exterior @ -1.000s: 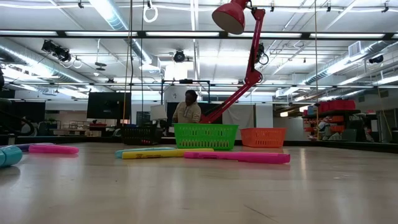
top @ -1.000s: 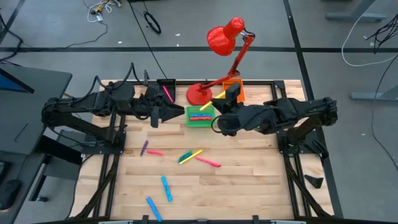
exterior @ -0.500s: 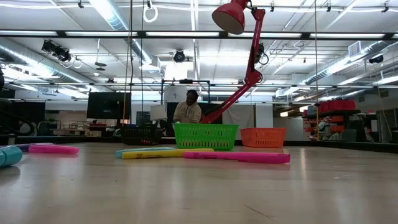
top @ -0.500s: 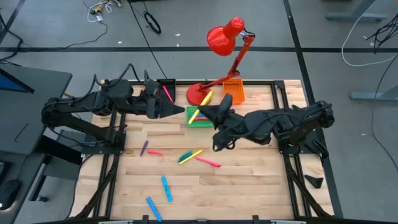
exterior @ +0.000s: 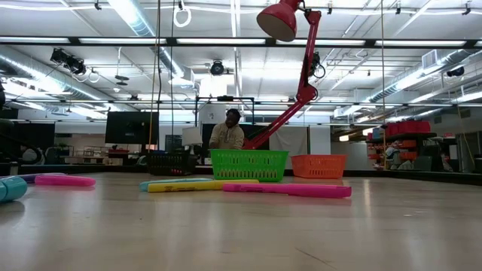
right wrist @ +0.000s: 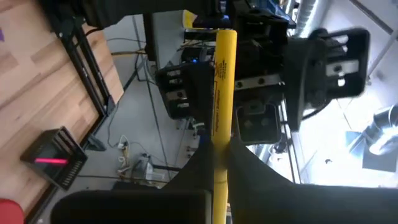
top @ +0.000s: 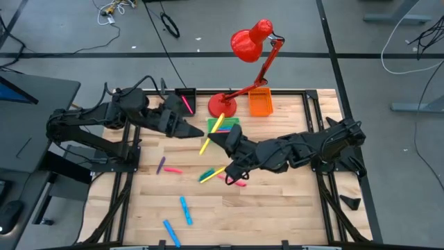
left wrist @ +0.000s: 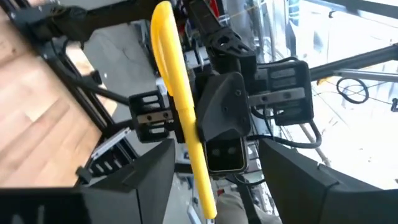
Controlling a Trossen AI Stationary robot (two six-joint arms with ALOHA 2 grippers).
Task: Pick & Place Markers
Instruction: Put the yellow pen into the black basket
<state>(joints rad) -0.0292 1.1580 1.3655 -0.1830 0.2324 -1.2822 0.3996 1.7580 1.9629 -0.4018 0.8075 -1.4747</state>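
Observation:
My right gripper (top: 216,137) is shut on a yellow marker (top: 211,133), which it holds in the air over the table's middle, in front of the green bin (top: 229,123). My left gripper (top: 200,131) faces it from the left, open. Its fingers (left wrist: 163,167) stand on either side of the marker's lower end without touching it. Loose markers lie flat on the table: purple (top: 160,164), pink (top: 173,169), yellow-green (top: 212,173), pink (top: 238,182) and two blue (top: 185,209). A pink marker stands in the black bin (top: 185,103). Neither gripper shows in the low view. My right gripper pinches the yellow marker near its middle (left wrist: 190,122) between its two fingers (right wrist: 241,163). The fingers come about level from the table's right and lie across the marker. The marker is lifted clear of the table and slants, both ends (right wrist: 224,38) free.
The red lamp (top: 251,40) stands with its base (top: 222,105) at the far edge, between the black bin and the orange bin (top: 260,103). Bare wood lies at the near right (top: 277,215). A person (exterior: 227,134) sits in the room behind.
My right gripper has carried the yellow marker from beside the orange bin toward the table's left and a little nearer, up to my left gripper. The marker has stayed in the air and has tipped as the wrist rolled. My left arm has moved a little, its wrist has turned and its gripper has opened wider.

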